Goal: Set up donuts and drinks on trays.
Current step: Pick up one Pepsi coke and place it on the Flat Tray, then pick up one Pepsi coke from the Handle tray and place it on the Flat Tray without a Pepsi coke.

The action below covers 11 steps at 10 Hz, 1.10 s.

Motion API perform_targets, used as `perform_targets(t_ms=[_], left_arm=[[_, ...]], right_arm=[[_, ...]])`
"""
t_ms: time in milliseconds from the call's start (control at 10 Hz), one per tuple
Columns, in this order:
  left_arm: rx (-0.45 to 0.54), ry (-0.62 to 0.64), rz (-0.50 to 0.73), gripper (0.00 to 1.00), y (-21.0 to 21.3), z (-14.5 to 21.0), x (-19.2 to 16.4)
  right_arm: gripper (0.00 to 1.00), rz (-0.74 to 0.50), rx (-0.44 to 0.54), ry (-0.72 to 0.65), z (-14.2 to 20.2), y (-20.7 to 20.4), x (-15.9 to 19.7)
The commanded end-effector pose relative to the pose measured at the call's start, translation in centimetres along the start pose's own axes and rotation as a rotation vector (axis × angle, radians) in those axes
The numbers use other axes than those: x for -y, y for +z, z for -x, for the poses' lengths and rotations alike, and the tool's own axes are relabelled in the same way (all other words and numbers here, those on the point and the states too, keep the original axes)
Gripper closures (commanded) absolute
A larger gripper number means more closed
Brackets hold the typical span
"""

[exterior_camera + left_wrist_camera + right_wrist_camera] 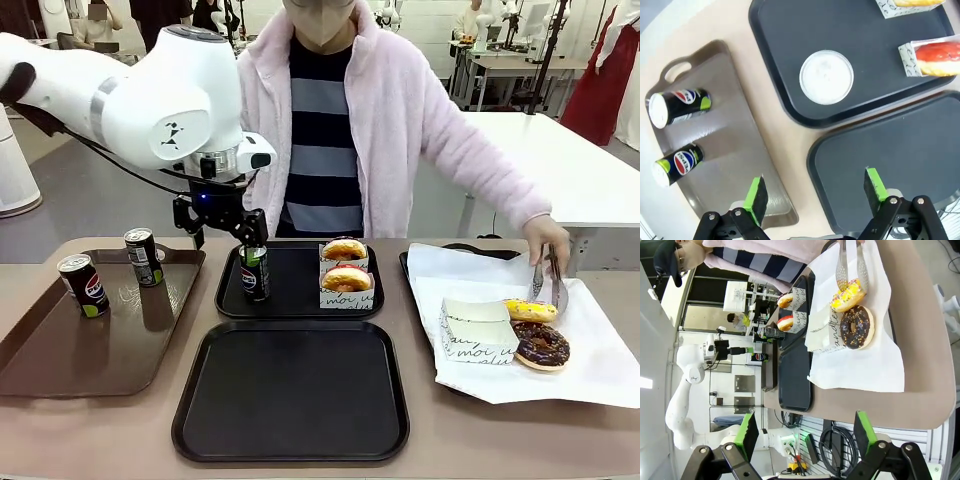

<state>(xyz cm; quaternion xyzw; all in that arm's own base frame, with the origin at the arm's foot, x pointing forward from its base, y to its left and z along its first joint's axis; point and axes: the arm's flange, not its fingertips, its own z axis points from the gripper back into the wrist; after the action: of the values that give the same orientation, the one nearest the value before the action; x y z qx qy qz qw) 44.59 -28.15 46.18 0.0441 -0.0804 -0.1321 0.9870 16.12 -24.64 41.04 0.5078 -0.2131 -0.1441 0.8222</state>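
My left gripper (222, 232) (816, 192) hangs open over the far black tray (298, 290) (785, 45), raised above a black soda can (253, 271) (826, 76) that stands upright on it. On that tray's right side lie two donuts (344, 248) (347, 278) in white sleeves. The near black tray (290, 390) (890, 150) is bare. My right gripper (806, 435) is open off the table's right end, with nothing between its fingers. A yellow donut (530, 310) (850, 294) and a chocolate donut (541, 345) (856, 326) lie on the white paper.
A brown tray (60, 350) (730, 130) at the left carries two more cans (83, 284) (144, 256). The person's hand (545, 235) holds metal tongs (548, 278) over the yellow donut, beside stacked empty sleeves (478, 330) on the paper-lined tray (420, 262).
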Motion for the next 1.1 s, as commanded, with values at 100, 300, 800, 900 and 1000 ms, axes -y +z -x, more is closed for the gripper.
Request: perform_targets(t_ms=[100,300,800,900,1000], left_arm=[[0.0,0.0,0.0,0.0,0.0,0.0,0.0],[0.0,0.0,0.0,0.0,0.0,0.0,0.0],[-0.001,0.105,0.041,0.0,4.4,4.7,-12.4],[-0.016,0.138,0.06,0.0,5.0,5.1,-14.8],[-0.047,0.153,0.061,0.0,5.3,4.4,-17.8]], right_arm=[[0.0,-0.007,-0.007,0.002,0.1,-0.1,0.1],[0.0,-0.007,-0.007,0.002,0.1,-0.1,0.1],[0.0,-0.007,-0.007,0.002,0.1,-0.1,0.1],[0.0,-0.007,-0.007,0.002,0.1,-0.1,0.1],[0.0,-0.007,-0.007,0.002,0.1,-0.1,0.1]])
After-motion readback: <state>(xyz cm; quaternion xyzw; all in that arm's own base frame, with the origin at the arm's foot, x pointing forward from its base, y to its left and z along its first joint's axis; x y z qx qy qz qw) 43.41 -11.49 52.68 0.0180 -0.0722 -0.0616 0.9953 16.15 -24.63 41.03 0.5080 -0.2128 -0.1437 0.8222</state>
